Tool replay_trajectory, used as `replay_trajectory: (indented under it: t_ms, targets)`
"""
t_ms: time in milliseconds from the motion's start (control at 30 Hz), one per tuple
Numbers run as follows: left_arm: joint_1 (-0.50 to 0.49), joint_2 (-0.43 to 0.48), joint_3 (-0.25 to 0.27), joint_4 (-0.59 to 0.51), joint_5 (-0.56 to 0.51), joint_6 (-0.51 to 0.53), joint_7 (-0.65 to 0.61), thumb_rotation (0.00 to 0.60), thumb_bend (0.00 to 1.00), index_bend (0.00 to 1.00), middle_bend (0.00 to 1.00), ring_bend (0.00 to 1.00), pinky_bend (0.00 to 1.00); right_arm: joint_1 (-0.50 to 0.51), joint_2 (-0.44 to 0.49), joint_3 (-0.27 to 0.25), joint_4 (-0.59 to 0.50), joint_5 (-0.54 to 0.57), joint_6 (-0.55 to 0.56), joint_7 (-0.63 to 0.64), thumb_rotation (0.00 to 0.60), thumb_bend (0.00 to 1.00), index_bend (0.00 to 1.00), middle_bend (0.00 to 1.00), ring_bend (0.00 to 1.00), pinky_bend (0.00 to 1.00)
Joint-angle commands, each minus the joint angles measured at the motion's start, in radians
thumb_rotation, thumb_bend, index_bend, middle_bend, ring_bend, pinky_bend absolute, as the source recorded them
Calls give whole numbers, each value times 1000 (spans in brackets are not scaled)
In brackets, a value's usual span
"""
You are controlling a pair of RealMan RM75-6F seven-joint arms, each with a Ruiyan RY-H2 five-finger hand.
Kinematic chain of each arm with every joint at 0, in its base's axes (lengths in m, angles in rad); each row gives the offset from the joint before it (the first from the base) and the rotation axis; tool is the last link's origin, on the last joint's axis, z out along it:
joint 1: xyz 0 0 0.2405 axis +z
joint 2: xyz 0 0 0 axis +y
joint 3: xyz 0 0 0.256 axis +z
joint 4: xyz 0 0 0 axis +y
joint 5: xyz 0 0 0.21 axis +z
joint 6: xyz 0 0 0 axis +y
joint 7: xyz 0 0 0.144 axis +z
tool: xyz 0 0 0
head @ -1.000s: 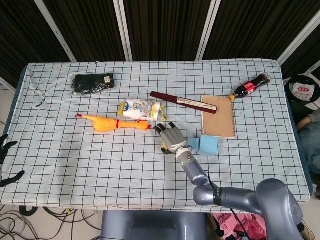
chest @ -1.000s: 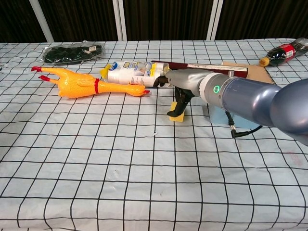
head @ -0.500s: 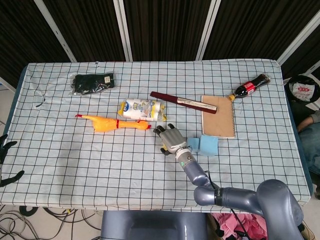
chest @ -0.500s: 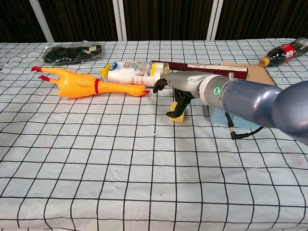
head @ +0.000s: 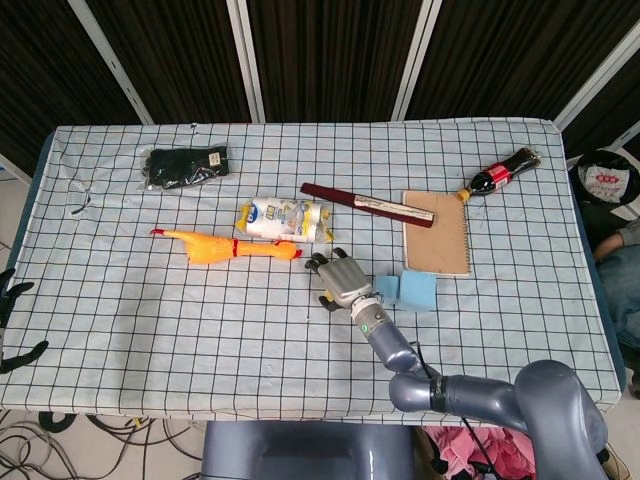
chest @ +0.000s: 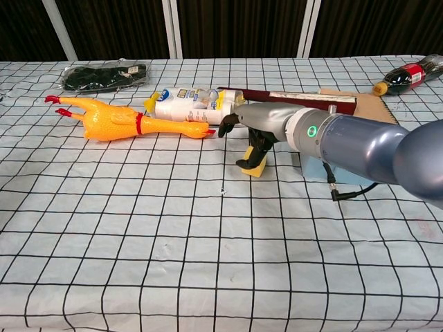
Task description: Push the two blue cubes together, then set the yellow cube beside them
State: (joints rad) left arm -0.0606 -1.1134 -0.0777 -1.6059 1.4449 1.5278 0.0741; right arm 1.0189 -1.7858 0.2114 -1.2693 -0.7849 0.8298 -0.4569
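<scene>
Head view: the right robot hand (head: 341,279) lies low over the checked worktop (head: 150,310), fingers pointing away from the robot's body.
Chest view: the same right robot hand (chest: 250,135) has only its dark thumb at the yellow cube (chest: 257,164), its other fingers reaching past it.
Right robot hand state: thumb across the near face of the yellow cube, other fingers apart from it; the hand does not clasp the cube.
Yellow cube: at the thumb, resting on the worktop, mostly hidden in the head view.
Blue cubes: two, a smaller blue cube (head: 386,289) just right of the robot hand and a larger blue cube (head: 418,290) touching it on its far side from the hand.
Left robot hand (head: 12,300): at the left edge of the head view, off the worktop, dark fingers spread, holding nothing.
Beyond the fingertips: a rubber chicken (chest: 118,122) and a white packet (chest: 190,105).
Further off to the right: a notebook (head: 436,232) and a cola bottle (head: 500,174).
</scene>
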Motion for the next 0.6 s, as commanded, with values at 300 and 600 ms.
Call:
replay_trajectory:
  t_ms: [300, 600]
  targets:
    - [0, 2, 1, -2, 0, -1, -1, 600, 45, 220, 70, 0, 0, -11, 15, -2, -6, -34, -17, 23, 600, 355, 250, 137, 524, 84]
    - [0, 1, 0, -2, -1, -1, 1, 600, 45, 220, 70, 0, 0, -21, 104, 4, -46, -118, -77, 105, 600, 355, 250, 137, 523, 84]
